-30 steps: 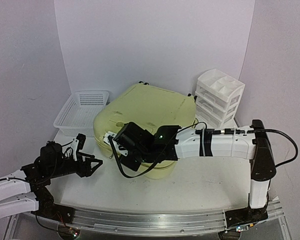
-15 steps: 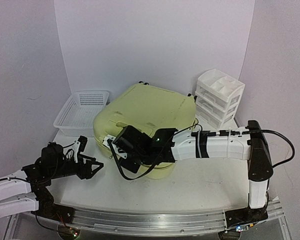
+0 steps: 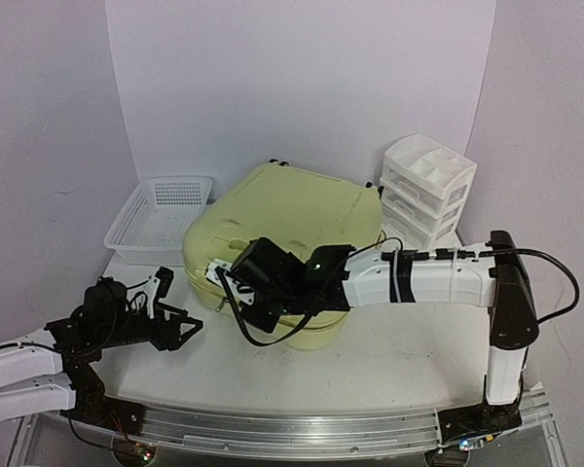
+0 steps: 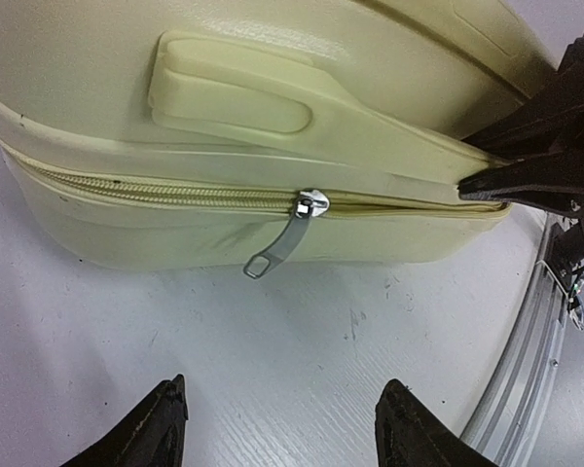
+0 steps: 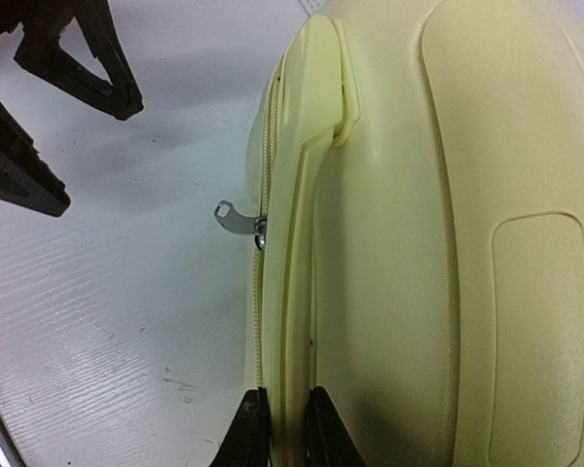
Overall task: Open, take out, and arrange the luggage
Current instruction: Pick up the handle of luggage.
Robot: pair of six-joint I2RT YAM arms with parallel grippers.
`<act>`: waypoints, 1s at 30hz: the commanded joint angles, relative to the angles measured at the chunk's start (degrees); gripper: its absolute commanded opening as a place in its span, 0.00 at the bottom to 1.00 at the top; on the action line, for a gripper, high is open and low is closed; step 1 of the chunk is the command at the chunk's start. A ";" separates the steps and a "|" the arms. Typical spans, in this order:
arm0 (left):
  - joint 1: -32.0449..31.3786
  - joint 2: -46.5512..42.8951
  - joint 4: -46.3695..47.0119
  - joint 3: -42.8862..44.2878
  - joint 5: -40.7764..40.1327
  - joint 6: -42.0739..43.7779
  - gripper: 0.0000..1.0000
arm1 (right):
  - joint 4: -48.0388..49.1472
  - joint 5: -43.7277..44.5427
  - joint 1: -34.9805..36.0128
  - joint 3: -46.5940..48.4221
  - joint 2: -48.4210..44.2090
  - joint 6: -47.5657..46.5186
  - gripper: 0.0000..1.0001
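Observation:
The luggage [image 3: 307, 209] is a pale yellow-green hard-shell suitcase lying flat and closed in the middle of the table. Its zip runs along the front edge with a metal zip pull [image 4: 282, 243] hanging down, which also shows in the right wrist view [image 5: 236, 216]. My right gripper [image 3: 230, 282] is shut on the moulded handle of the luggage [image 5: 448, 195], its fingers [image 5: 245, 428] pinching it. My left gripper [image 4: 277, 404] is open and empty, low over the table, facing the zip pull a short way off.
A white mesh basket [image 3: 161, 219] stands at the back left. A white drawer organizer [image 3: 423, 190] stands at the back right beside the luggage. The table's metal front rail [image 4: 526, 360] runs close to my left gripper [image 3: 178, 327].
My right gripper has closed on the luggage's moulded handle. My left gripper has edged a little lower and to the right, still open.

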 commanded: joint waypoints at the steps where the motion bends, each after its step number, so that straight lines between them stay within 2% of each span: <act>1: -0.10 0.62 4.66 1.93 0.76 1.53 0.67 | 3.18 4.48 0.50 -0.02 -7.72 4.77 0.00; 20: -0.71 9.19 11.04 3.84 2.80 -0.01 0.66 | 3.73 7.25 0.41 -4.39 -15.54 6.57 0.00; 30: -4.16 17.12 23.98 1.21 -2.56 1.50 0.59 | 4.28 5.57 -0.24 -0.65 -13.96 6.00 0.00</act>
